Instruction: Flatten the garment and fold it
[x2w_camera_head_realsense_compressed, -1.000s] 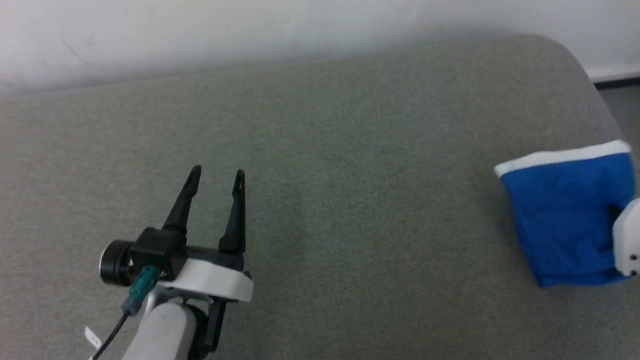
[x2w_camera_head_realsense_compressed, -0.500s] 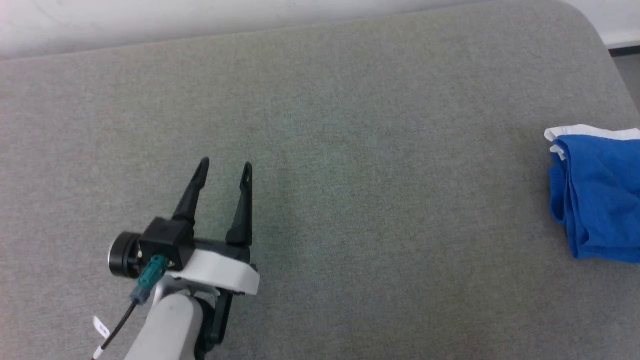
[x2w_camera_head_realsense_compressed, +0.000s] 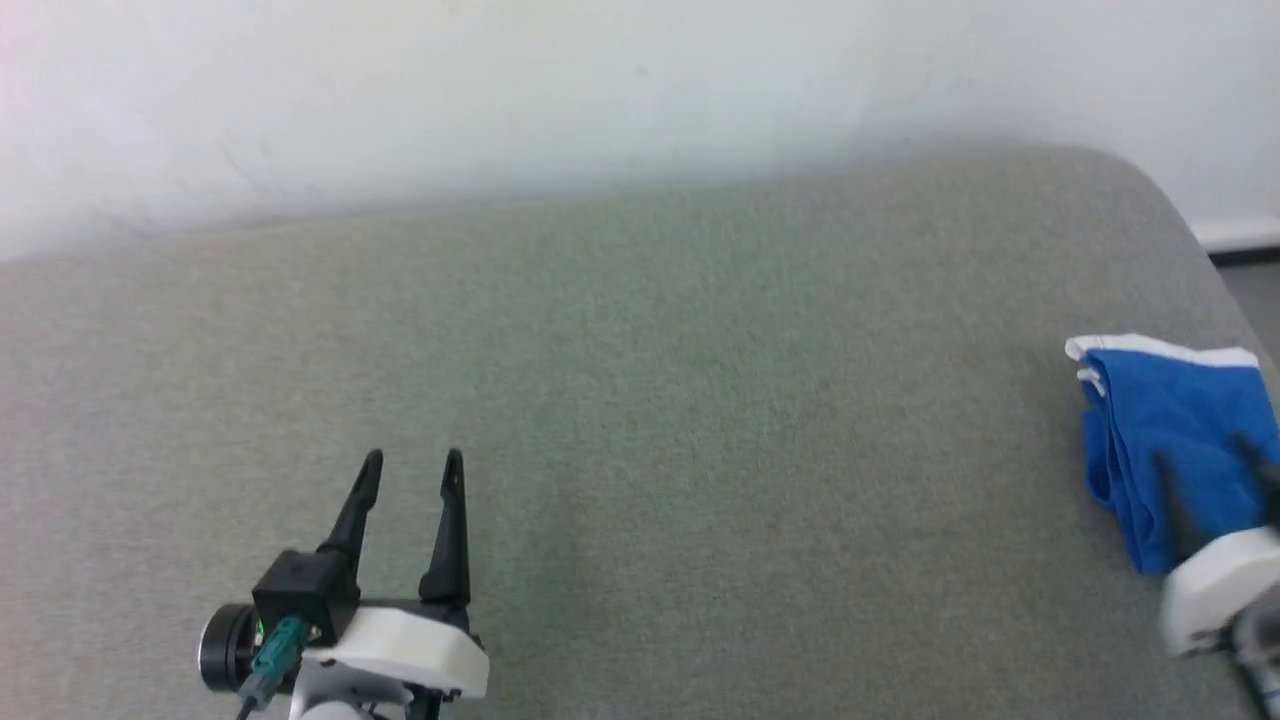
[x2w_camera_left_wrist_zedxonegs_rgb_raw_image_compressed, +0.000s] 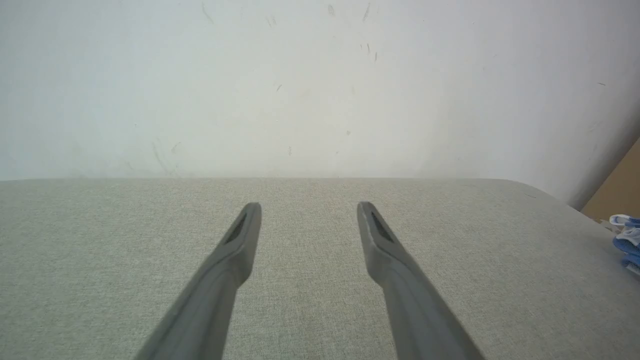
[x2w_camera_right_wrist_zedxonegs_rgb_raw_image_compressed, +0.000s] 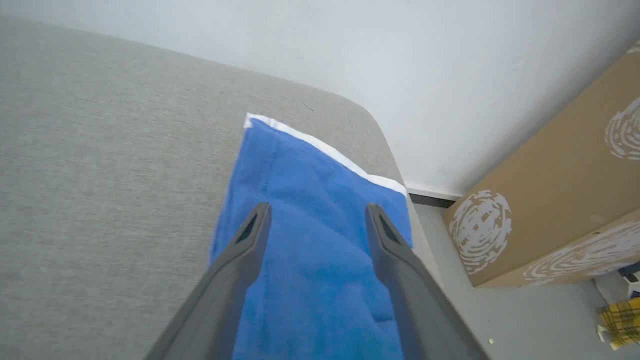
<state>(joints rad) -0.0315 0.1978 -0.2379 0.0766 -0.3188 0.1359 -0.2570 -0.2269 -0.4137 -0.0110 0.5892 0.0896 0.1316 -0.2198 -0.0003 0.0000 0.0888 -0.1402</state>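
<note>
The garment, bright blue w/ a white band along its far edge, lies folded in a compact bundle at the right end of the desk, near the rounded far-right corner. The right hand is directly over it: fingers spread wide, blue cloth showing btwn them, nothing pinched (whether the tips touch the fabric, can't tell). The left hand is well apart, over bare grey desk toward the near left, fingers also spread and empty, pointing at the white wall. Past the desk's right edge, a brown cardboard box w/ white swirl prints stands on the floor.
</note>
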